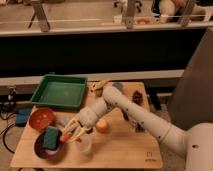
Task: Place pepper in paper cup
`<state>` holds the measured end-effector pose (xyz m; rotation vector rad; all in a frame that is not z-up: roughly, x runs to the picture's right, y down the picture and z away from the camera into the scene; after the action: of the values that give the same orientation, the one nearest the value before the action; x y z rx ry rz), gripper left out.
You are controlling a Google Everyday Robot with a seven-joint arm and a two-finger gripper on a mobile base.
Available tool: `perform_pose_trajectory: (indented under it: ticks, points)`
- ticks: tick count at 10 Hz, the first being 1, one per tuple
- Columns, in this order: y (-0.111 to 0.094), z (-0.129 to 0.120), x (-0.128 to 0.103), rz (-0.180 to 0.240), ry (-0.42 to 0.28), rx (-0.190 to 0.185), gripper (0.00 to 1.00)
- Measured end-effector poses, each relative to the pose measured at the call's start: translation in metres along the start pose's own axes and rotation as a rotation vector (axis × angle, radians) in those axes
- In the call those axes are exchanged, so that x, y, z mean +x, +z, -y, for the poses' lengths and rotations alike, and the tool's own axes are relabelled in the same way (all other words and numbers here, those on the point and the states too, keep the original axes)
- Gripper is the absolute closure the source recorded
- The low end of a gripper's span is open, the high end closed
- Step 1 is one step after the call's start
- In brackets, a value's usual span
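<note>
One gripper [71,134] holding pepper [65,137] beside paper cup [84,145]

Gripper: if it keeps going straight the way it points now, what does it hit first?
Probably the dark maroon bowl: the gripper, holding the pepper, points down-left toward its rim, left of the paper cup. Depth is unclear.

Your robot: white arm [135,112], smooth rounded tubular links, glossy plastic shell. Bulky white base segment at lower right, small dark round mark on its side. Grey cap on elbow joint near table's back edge. Wrist section tapers to gripper [73,134] over table's front left; you see pale cream fingers [79,131], thin and slightly curved. No cables or screws discernible.
</note>
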<state>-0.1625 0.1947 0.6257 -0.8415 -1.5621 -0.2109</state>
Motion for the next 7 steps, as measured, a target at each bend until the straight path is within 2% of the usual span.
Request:
perform_pose_trajectory:
  ticks: [7]
  points:
    - [-0.010, -0.004, 0.026, 0.023, 0.030, 0.016, 1.00]
